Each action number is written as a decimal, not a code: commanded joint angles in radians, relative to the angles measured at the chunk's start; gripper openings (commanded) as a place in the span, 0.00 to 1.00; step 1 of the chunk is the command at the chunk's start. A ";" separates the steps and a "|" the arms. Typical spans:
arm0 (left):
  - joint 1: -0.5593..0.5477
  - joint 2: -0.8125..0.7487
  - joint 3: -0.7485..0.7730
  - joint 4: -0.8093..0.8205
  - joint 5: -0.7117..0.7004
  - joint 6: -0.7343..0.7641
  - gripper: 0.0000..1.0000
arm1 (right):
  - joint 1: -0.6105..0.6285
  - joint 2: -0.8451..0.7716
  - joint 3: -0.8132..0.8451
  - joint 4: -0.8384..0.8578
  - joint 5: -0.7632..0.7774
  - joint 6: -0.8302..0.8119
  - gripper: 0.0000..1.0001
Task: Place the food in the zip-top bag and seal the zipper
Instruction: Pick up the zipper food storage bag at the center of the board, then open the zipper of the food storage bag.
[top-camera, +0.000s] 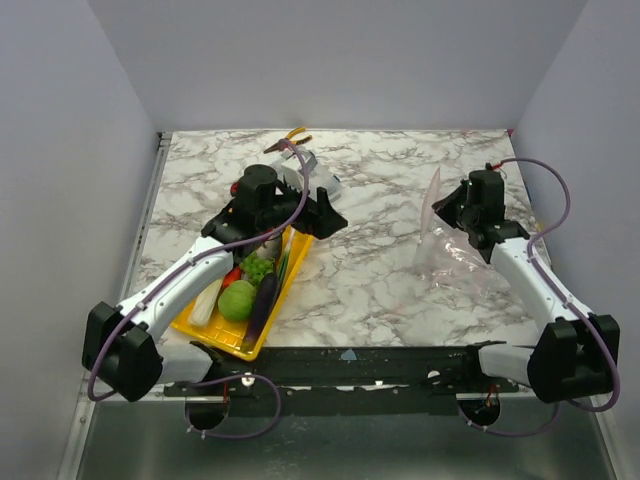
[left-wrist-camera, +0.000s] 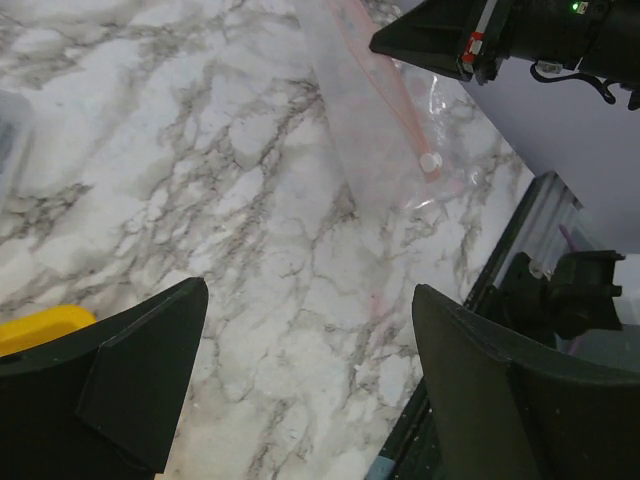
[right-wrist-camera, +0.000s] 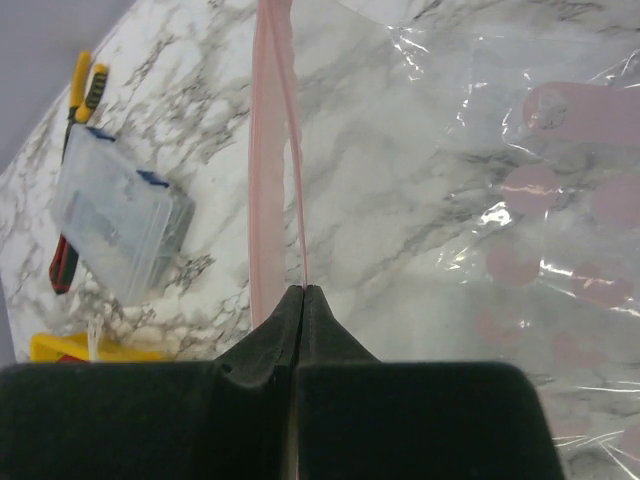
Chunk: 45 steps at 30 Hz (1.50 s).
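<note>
Step in hand: presenting the bag for loading; no loading is evident. The right gripper (right-wrist-camera: 302, 292) has its jaws pressed together on the zipper (right-wrist-camera: 268, 150), pinching the pink strip partway along, with the zip-top bag (right-wrist-camera: 480, 180) hanging beyond and to the right of the jaws, its lower part slumped on the table (top-camera: 380, 280). The left gripper (left-wrist-camera: 310, 290) has its jaws wide apart with only bare marble between them. The food (top-camera: 245, 290) lies in the yellow tray (top-camera: 215, 340), behind and below the left jaws, well apart from the bag. Whether the mouth is parted enough to admit a piece cannot be told. Judgement: the next move calls for the left jaws to meet the bag's raised edge and take hold of it, while the right grip keeps the mouth raised.
</note>
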<state>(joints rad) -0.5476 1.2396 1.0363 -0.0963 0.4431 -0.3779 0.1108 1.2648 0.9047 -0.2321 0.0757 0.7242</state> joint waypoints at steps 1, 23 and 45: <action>-0.039 0.090 0.046 0.061 0.135 -0.152 0.83 | 0.078 -0.072 -0.051 0.051 -0.104 0.017 0.00; -0.114 0.341 0.216 -0.213 -0.009 -0.179 0.51 | 0.578 -0.095 -0.095 0.070 0.186 0.115 0.00; -0.089 0.421 0.269 -0.228 0.068 -0.166 0.09 | 0.707 -0.053 0.024 -0.071 0.345 0.108 0.00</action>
<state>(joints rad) -0.6422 1.6535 1.2697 -0.3309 0.4503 -0.5529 0.7616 1.1934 0.8959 -0.2188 0.2947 0.8246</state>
